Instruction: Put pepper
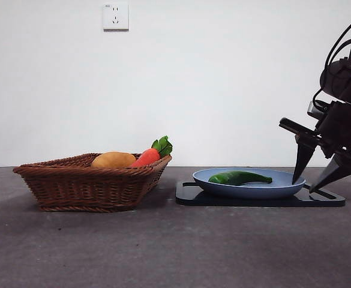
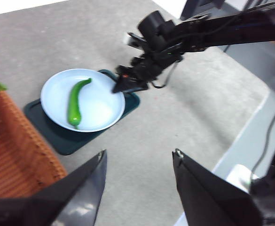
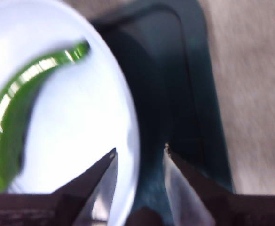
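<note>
The dark-green pepper (image 1: 239, 177) lies in a pale blue plate (image 1: 283, 187) on a dark tray (image 1: 190, 195). It also shows in the left wrist view (image 2: 74, 102) and the right wrist view (image 3: 15, 108). My right gripper (image 1: 316, 179) is open and empty, its jaws hanging over the plate's right rim, one jaw inside the plate and one over the tray; the pepper lies apart from it. In the right wrist view the right gripper (image 3: 139, 151) straddles the plate's rim (image 3: 130, 122). My left gripper (image 2: 139, 153) is open and empty, high above the table.
A wicker basket (image 1: 85, 183) stands left of the tray and holds an orange carrot with green leaves (image 1: 151, 154) and a tan rounded thing (image 1: 113, 159). A wall socket (image 1: 116, 16) is on the white wall. The table's edge shows in the left wrist view (image 2: 250, 127).
</note>
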Robot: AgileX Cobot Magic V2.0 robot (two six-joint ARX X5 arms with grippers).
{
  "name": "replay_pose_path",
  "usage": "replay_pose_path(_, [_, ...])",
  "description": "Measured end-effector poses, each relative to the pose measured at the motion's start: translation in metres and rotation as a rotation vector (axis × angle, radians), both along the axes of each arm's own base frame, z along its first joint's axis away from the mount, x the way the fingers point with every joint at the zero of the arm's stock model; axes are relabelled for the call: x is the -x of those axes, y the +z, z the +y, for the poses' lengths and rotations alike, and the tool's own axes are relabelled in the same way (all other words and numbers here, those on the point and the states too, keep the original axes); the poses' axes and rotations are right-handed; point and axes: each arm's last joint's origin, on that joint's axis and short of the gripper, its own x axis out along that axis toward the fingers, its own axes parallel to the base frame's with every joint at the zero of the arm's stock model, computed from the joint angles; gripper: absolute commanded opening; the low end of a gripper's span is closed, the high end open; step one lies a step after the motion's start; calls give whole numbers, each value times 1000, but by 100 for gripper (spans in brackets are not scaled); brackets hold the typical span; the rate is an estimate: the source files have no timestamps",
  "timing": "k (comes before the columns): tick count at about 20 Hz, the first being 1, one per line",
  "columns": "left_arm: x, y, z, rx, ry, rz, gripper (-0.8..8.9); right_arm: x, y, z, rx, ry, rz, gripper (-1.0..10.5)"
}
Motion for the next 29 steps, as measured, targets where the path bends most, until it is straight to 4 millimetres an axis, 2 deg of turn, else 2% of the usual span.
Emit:
replay_pose_path(2, [0,-2,1,-29,30,0,249,7,13,-3,8,7,0,184])
replay_pose_path(3, [0,-3,2,-45,44,-2,248,13,27,-6,14,12,-20,184])
replay_pose_path(6, [-1,-4,4,-104,95,-28,245,42,85,-8,36,47,-125,184])
replay_pose_path(9, [-2,-6,6,-166,126,-55,245,85,132,5,60,137,-171,184])
replay_pose_path(12, [-4,-9,4,-196,123,-62,245,141,174,29,74,291,-249,181])
replay_pose_path(14, [-5,-9,4,-207,115,-71,245,177,194,41,73,382,-308,179])
replay_pose_path(17, [-4,-10,4,-217,110,-70,243,228,212,48,59,497,-335,161])
replay_pose_path(19, [-4,-11,4,-227,108,-60,221,251,216,49,51,549,-334,87])
replay_pose_path(21, [-3,-12,5,-238,105,-51,98,268,218,47,53,598,-330,1])
replay_pose_path(22, [-3,-12,5,-241,105,-49,23,274,219,46,61,623,-334,5])
replay_pose_path(23, [-3,-12,5,-242,104,-48,8,278,219,44,68,639,-341,5])
replay_pose_path(29, [-3,-13,5,-245,104,-44,8,280,220,43,75,657,-365,11])
